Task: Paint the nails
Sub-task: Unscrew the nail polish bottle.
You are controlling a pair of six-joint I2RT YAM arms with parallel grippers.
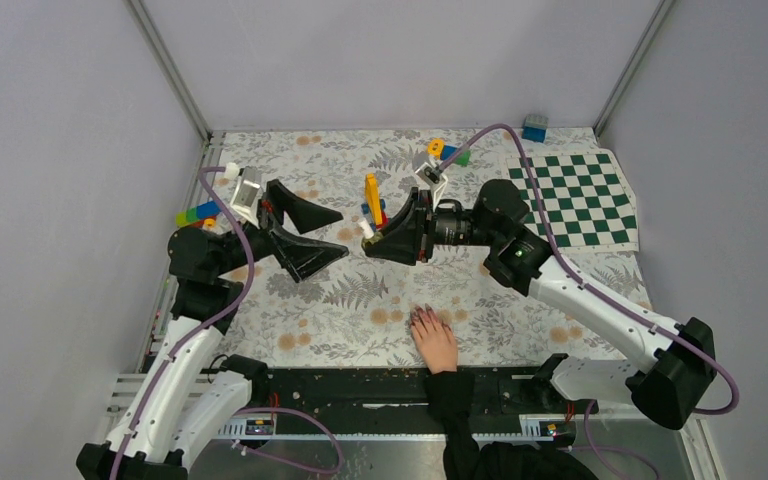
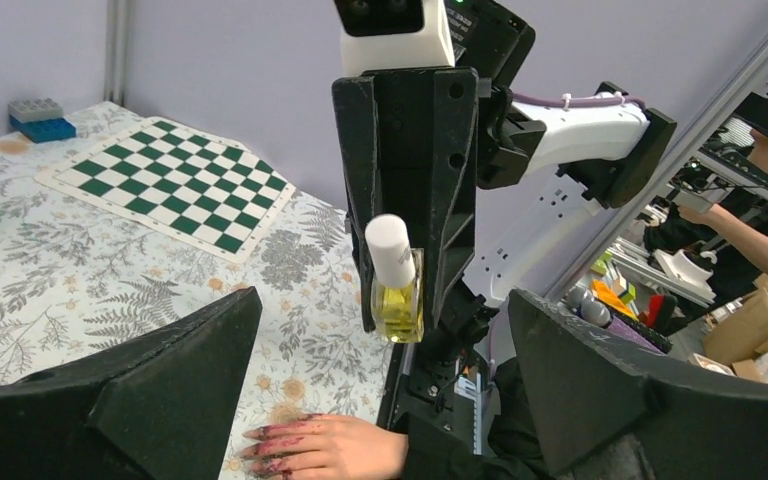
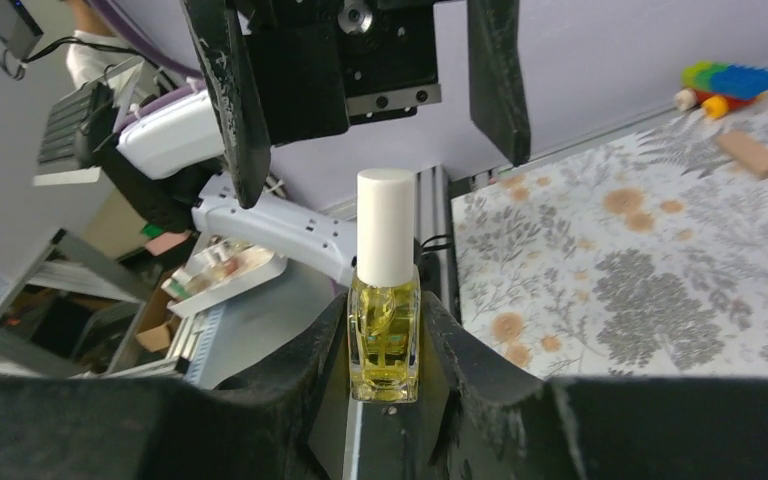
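A pale hand (image 1: 436, 343) in a black sleeve lies flat near the table's front edge, its fingers smeared dark purplish-red around the nails (image 2: 260, 452). My right gripper (image 3: 387, 312) is shut on a small glass bottle (image 3: 385, 345) of yellow liquid with a white cap (image 3: 387, 225), held above the table's middle. Facing it from the left, my left gripper (image 2: 382, 302) stands wide open, the bottle (image 2: 397, 295) ahead of its fingertips and apart from them. In the top view the right gripper (image 1: 368, 240) sits right of the left gripper (image 1: 343, 236).
A green-and-white chequered mat (image 1: 575, 195) lies at the back right, with a blue and grey brick (image 1: 534, 127) behind it. More coloured bricks (image 1: 197, 213) lie at the left and around a yellow piece (image 1: 372, 195) at the back middle. A black rail (image 1: 360, 385) runs along the near edge.
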